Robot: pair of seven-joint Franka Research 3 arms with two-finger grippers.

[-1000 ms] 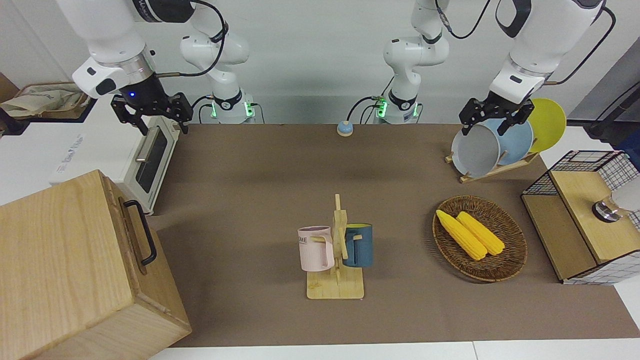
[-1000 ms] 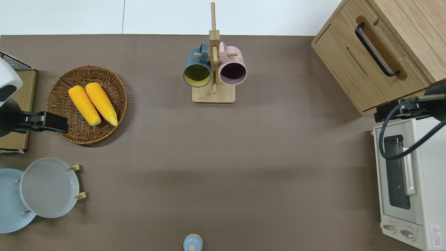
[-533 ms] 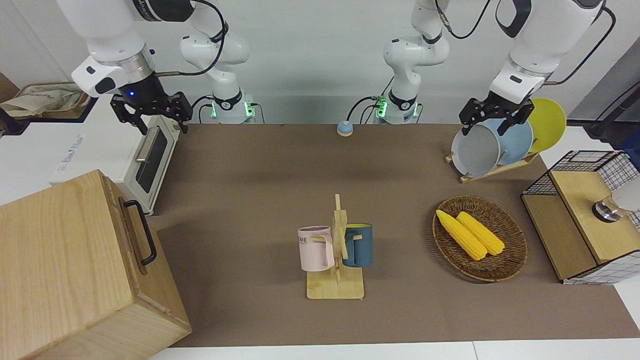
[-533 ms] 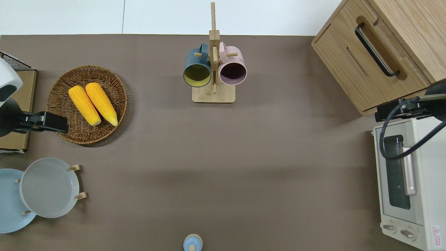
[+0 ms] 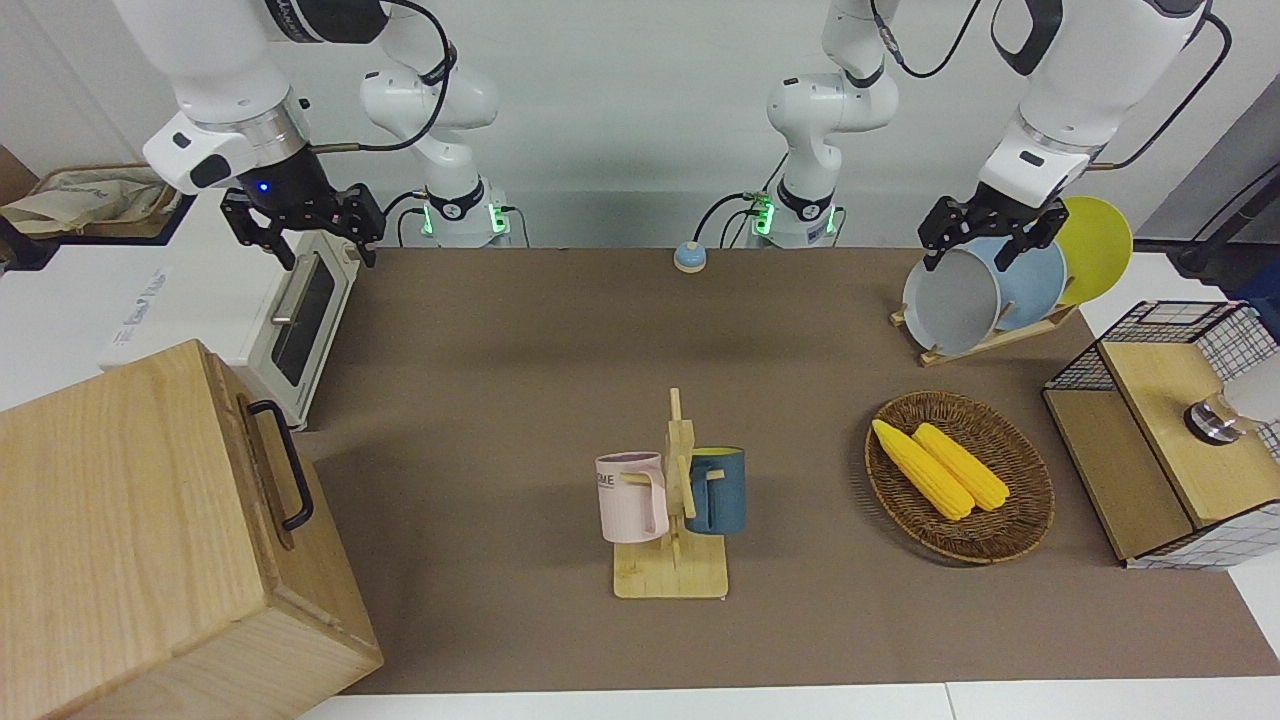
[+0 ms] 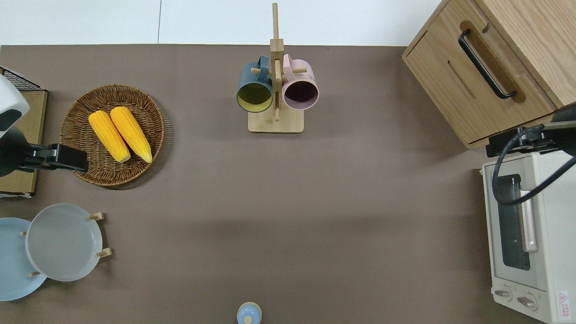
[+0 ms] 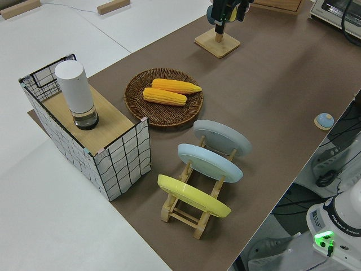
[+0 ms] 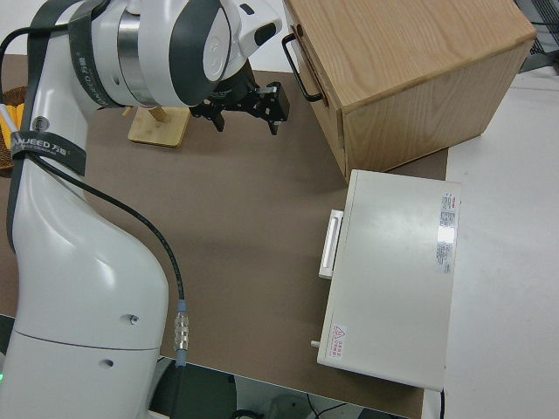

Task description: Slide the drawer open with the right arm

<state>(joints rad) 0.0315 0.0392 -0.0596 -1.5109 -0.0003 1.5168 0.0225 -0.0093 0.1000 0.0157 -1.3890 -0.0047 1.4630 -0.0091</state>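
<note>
Barely shifting since a second ago, my right tool [image 5: 300, 228] is hovering open above the oven [image 6: 526, 234], staging for the drawer [image 6: 479, 85], which is sitting shut, handle [image 6: 486, 63] facing the desk [image 6: 315, 202]. Left arm is parked.

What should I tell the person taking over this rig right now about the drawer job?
Right gripper: open, empty, up in the air at the corner of the toaster oven nearest the cabinet, not touching the drawer.
Left arm: parked, gripper open.
Drawer: shut, its black handle untouched, at the right arm's end of the table, farther from the robots than the oven.
Done: nothing yet.
Left: reach the handle, grip it, slide the drawer out.
</note>
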